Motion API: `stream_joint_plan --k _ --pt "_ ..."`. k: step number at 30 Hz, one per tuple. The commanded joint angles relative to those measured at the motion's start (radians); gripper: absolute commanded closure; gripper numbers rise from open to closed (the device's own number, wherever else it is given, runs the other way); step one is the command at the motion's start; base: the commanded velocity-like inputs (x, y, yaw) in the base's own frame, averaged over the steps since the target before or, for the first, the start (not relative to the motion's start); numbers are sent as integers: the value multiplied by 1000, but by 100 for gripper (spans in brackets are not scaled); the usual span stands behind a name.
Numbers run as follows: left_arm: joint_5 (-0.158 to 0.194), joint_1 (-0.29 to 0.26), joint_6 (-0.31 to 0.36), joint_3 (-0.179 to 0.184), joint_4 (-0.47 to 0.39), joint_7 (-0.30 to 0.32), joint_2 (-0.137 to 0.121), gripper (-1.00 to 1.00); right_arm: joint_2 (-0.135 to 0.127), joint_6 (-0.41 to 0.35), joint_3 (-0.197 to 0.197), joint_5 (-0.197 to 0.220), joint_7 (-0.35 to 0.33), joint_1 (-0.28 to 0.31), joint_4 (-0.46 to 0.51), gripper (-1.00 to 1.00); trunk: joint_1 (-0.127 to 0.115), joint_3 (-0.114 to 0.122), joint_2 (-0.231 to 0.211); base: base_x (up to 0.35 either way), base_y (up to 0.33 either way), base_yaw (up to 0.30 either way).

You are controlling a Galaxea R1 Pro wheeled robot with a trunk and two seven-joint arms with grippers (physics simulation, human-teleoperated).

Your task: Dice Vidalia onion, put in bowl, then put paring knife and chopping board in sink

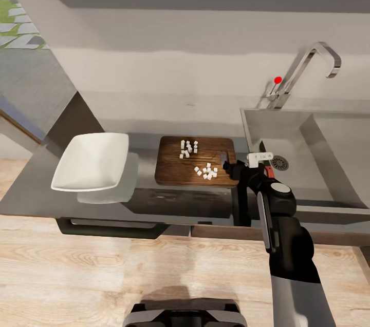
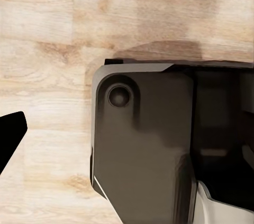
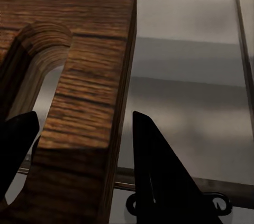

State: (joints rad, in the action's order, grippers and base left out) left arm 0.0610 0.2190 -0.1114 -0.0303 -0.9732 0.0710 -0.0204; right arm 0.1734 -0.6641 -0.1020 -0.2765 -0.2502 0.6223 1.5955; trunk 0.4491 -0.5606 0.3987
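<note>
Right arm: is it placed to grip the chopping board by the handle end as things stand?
Probably yes. The right hand already straddles the chopping board at its slotted end, one finger in the handle slot and one outside the edge, jaws apart. Nothing blocks it; the diced onion lies close.

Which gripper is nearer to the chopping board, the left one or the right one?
Right. The right gripper straddles the chopping board at its handle-slot end; the left gripper hangs over the wooden floor, away from it.

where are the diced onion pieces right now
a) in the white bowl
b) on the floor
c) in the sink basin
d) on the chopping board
d: the head view shows the diced onion as two small white clusters lying on the chopping board, while the white bowl beside it holds none.
</note>
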Motion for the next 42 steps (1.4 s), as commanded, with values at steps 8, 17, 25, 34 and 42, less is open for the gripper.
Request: stream_joint_plan --k 8,17,25,34,42 --pt "6 0 -1 -2 -1 7 0 -100 1 -5 -2 -15 -9 0 -40 100 1 10 1 0 0 0" --pt "6 0 -1 -2 -2 7 0 -100 1 -5 -2 -15 -9 0 -39 100 1 24 1 0 0 0" --pt "6 0 -1 -2 -2 7 0 -100 1 -29 -3 -13 -9 0 -39 100 1 37 1 0 0 0" --pt "6 0 -1 -2 -2 7 0 -100 1 -30 -5 -13 -9 0 -35 100 1 52 1 0 0 0" --pt "6 0 -1 -2 -1 7 0 -100 1 -31 -7 -13 -9 0 -32 100 1 65 1 0 175 0"
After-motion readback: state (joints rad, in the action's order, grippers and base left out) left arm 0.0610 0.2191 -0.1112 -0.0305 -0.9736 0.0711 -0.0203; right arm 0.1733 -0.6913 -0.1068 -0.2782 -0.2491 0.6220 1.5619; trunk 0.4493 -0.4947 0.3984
